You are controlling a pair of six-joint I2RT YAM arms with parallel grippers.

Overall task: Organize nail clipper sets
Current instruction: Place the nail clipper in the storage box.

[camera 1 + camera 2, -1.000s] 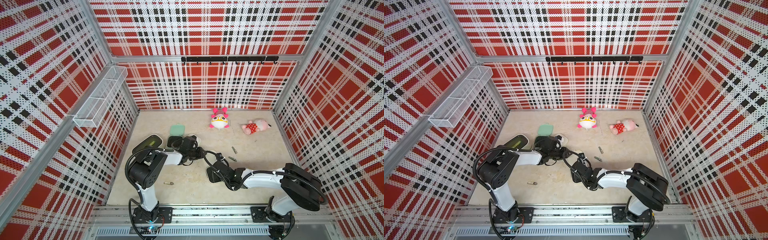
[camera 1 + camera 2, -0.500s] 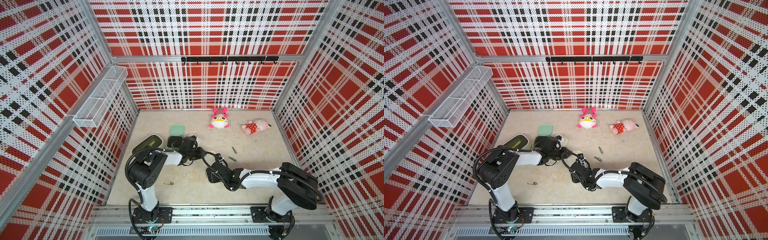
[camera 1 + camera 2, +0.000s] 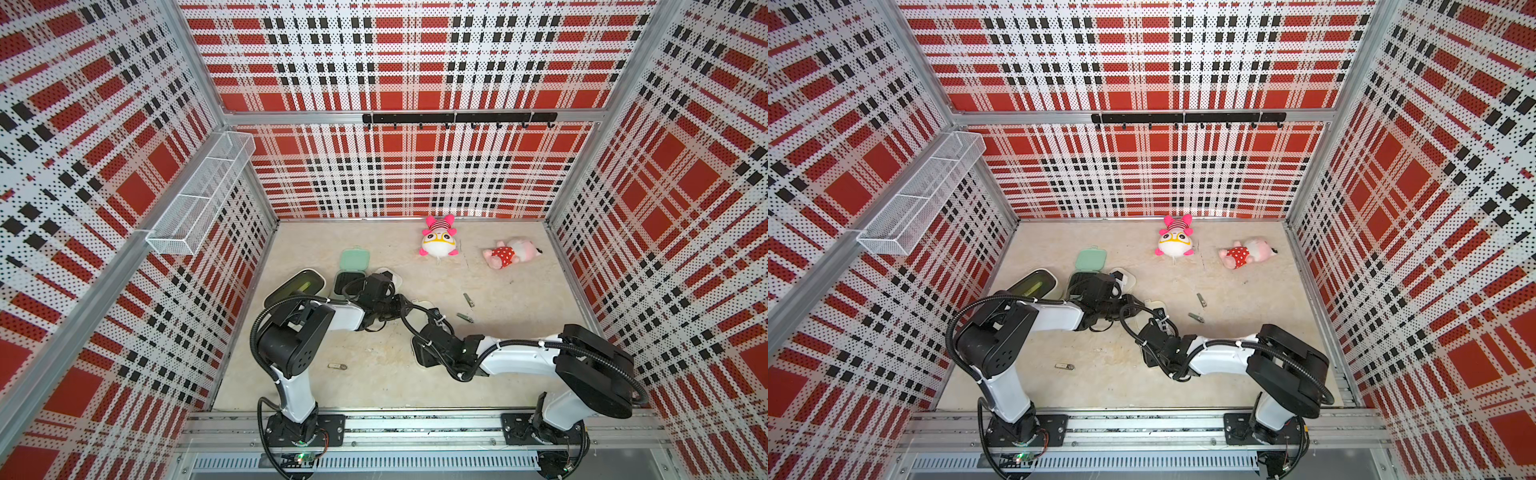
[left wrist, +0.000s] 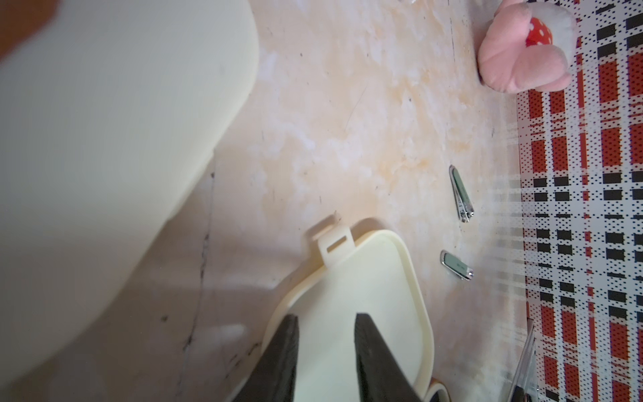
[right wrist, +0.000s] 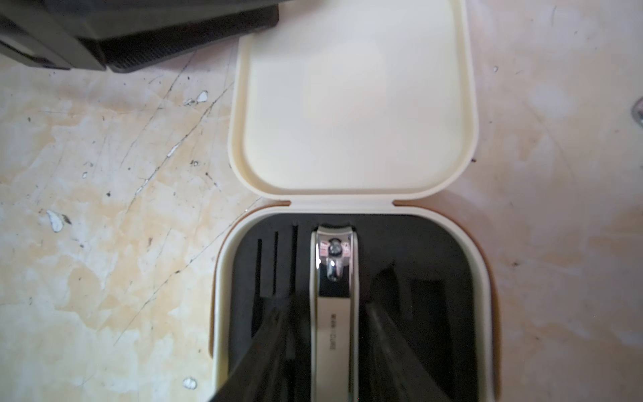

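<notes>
The cream case (image 5: 482, 296) lies open on the floor (image 5: 104, 174), its lid (image 5: 351, 104) folded flat beyond the hinge. A silver clipper (image 5: 335, 271) sits in the middle slot of the case's black insert (image 5: 417, 243). The right gripper (image 5: 335, 296) hangs over the case with its jaws partly apart and one blurred finger on each side of the clipper; whether they touch it I cannot tell. The left gripper (image 4: 325, 318) has its jaws a narrow gap apart, nothing between them, tips over the case's lid. A long loose clipper (image 4: 461, 193) and a short loose clipper (image 4: 456, 266) lie near the case, clear of its lid.
</notes>
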